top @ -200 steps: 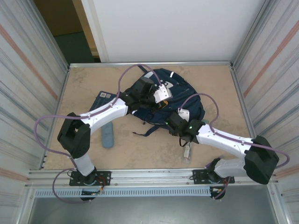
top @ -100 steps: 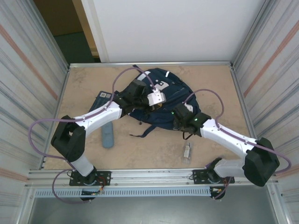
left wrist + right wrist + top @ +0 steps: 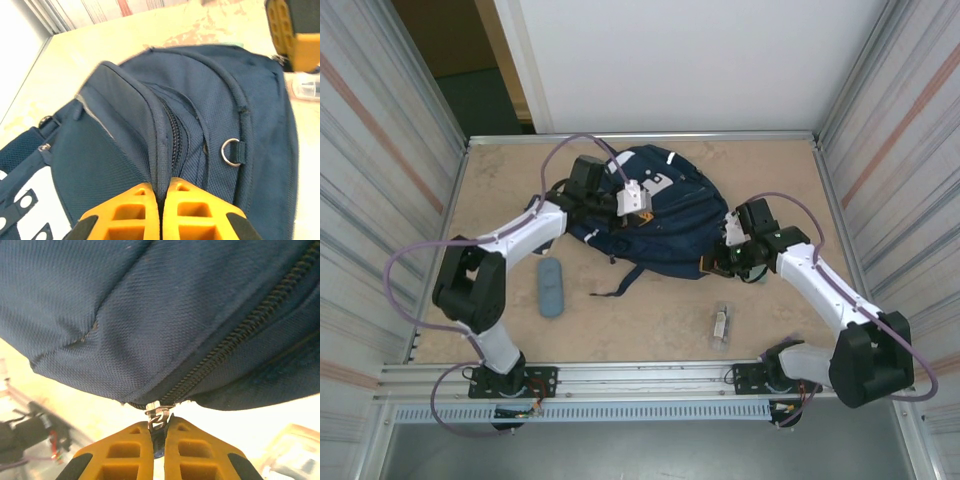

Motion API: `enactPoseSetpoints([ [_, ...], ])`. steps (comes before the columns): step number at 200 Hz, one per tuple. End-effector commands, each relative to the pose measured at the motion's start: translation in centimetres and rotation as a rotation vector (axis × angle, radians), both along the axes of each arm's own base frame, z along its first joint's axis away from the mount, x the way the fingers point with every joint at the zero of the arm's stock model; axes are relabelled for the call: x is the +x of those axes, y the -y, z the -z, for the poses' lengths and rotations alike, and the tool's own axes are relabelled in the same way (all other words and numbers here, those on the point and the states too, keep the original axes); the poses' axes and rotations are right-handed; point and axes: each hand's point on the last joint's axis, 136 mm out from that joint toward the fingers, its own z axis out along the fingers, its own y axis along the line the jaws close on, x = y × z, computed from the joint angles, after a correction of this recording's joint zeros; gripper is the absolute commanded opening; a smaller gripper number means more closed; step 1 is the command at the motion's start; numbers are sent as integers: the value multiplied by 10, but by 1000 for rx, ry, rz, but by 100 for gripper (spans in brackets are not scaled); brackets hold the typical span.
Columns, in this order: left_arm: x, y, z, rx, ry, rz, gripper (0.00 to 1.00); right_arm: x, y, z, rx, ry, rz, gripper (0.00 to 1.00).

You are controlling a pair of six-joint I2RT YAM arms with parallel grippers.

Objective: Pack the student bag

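**Both grippers pinch the bag**

The big navy-blue cloth student bag (image 3: pixel 665 215) lies flat on the tan table top (image 3: pixel 800 180). It sits in the middle, a bit toward 12 o'clock.

The left gripper (image 3: pixel 638 208) is at the bag's 10 o'clock side. In the left wrist view, this gripper (image 3: pixel 161 192) has its two yellow fingers squeezed tight together. They pinch a fold of the blue cloth (image 3: pixel 200 100) right beside a dark zipper. A small round metal ring (image 3: pixel 231 151) sits on the bag close by.

The right gripper (image 3: pixel 718 264) is at the bag's 4 o'clock edge. Its yellow fingers (image 3: pixel 129 450) are pressed shut too, holding the small metal zipper pull (image 3: pixel 159 416) at the bag's edge (image 3: pixel 150 305).

A grey-blue oval case (image 3: pixel 551 288) lies at 8 o'clock from the bag. A small clear thing (image 3: pixel 721 325) lies at 5 o'clock, apart from the bag.
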Motion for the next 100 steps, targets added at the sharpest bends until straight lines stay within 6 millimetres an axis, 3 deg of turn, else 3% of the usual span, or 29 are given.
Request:
enactPoseSetpoints([
  [1,43,-6,-23,-27,56,-66,0,-9,-34,-15,146,-47,-87,0],
  [19,78,-20,-17,21,53,-276,16,0,-62,-20,199,-22,-112,0],
  [29,95,-31,-22,3,6,-443,33,8,-73,-18,188,-7,-99,0],
  [47,102,-52,-34,-74,-152,-682,44,25,-87,-12,164,18,-45,0],
  [68,75,-73,-33,-115,-440,-876,48,42,-104,-10,190,73,3,0],
  [89,27,-91,-19,-199,-807,-1065,49,51,-119,-12,202,111,12,0],
  [100,-3,-86,-7,-237,-1023,-1071,50,53,-125,-15,206,138,10,0],
])
